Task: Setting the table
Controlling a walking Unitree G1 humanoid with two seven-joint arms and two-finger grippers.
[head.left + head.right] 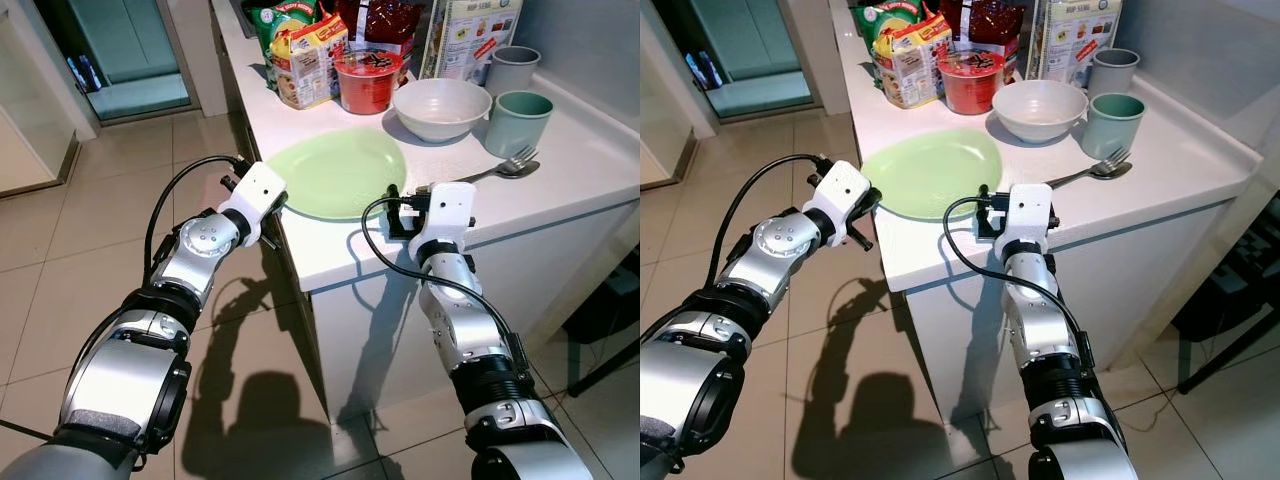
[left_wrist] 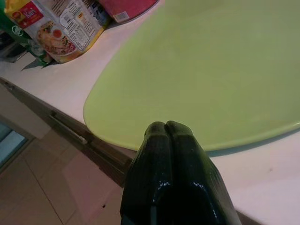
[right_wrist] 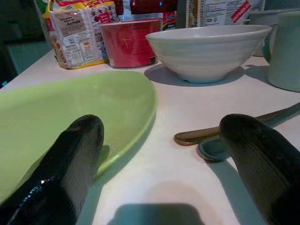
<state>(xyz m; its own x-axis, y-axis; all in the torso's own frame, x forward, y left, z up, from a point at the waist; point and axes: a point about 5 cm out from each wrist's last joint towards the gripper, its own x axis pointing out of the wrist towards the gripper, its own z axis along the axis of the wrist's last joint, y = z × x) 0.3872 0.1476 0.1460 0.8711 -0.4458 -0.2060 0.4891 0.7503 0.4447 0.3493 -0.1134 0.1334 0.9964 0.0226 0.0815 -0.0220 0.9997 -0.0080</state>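
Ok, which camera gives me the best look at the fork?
The left eye view: the fork lies on the counter, beside the teal cup. The right eye view shows it much the same. The right wrist view catches its handle between the open fingers of the right gripper.

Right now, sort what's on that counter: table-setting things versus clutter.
For the table: green plate, white bowl, fork, two cups. The right gripper is open by the plate's rim; the left gripper, shut, is at its other edge.

Clutter: noodle packets, red noodle tub, snack bags.
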